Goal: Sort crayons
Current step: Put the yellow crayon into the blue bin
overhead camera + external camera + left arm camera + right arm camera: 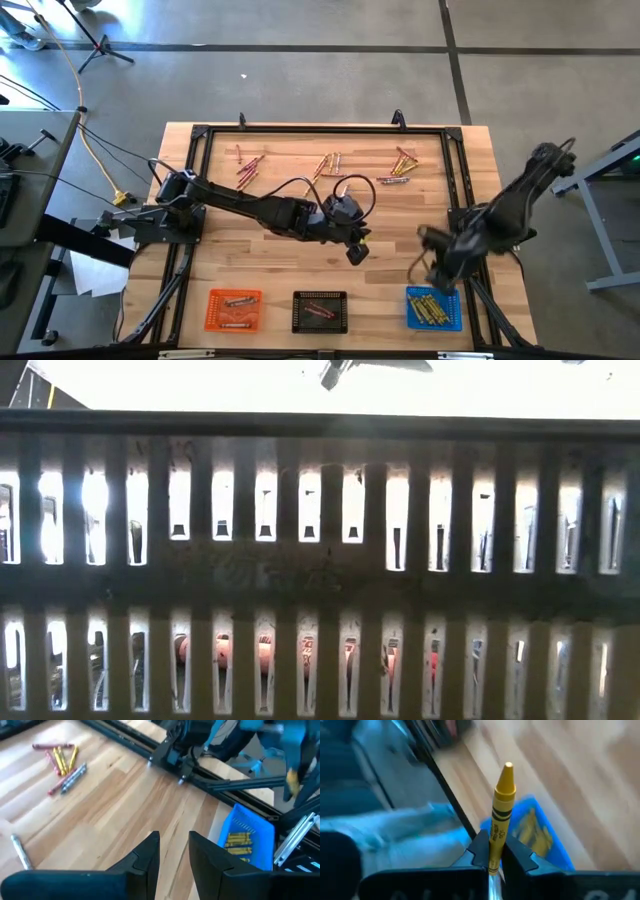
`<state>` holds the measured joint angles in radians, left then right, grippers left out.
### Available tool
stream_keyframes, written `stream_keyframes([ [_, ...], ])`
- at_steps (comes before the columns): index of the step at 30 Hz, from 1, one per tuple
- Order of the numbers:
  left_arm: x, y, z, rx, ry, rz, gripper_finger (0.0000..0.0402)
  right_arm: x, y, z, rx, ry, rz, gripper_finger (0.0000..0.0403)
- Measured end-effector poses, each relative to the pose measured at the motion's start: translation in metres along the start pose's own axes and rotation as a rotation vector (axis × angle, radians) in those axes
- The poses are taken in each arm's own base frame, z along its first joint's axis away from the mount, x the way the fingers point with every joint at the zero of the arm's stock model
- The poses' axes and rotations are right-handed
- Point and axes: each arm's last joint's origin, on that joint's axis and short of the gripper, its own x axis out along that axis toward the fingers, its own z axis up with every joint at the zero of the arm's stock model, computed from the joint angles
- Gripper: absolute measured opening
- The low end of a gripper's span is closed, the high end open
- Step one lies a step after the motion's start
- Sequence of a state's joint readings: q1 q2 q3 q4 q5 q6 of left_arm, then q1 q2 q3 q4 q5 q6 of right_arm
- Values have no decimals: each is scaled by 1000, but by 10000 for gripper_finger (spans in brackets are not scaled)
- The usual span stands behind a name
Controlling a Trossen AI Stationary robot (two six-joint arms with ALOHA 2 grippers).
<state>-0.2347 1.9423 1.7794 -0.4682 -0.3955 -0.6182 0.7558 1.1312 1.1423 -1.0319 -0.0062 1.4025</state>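
Crayons lie in three loose heaps on the far part of the table: at far left (pixel 246 165), far middle (pixel 329 163) and far right (pixel 401 166). The far-right heap also shows in the left wrist view (pixel 61 765). My right gripper (pixel 432 268) hangs above the table just beyond the blue tray (pixel 434 308) and is shut on a yellow crayon (pixel 501 815). My left gripper (pixel 357 250) is over the middle of the table, open and empty; its fingers show in its wrist view (pixel 174 847). My right gripper pinches the yellow crayon's lower, blunt end (pixel 495 847) between its two fingertips. The crayon lies along the fingers and sticks out past them, tip forward, lifted clear above the blue tray (pixel 540 832).
Three trays stand along the near edge: orange (pixel 233 309), black (pixel 320 311), and blue with several yellow crayons. A black frame (pixel 455 180) bounds the work area. A single grey crayon (pixel 20 852) lies on the wood near my left gripper. The low view is blocked by a slotted tray wall (pixel 320 580).
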Motion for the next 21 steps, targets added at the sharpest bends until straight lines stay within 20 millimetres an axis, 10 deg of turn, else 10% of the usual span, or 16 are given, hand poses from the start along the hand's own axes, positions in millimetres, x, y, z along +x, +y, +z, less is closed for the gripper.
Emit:
stream_keyframes([
  [11,-2,-5,-5,14,59,-62,92,84,4,-45,60,214,-207,19],
  [21,-2,-5,-5,13,77,-86,92,113,7,-50,73,251,-271,69],
])
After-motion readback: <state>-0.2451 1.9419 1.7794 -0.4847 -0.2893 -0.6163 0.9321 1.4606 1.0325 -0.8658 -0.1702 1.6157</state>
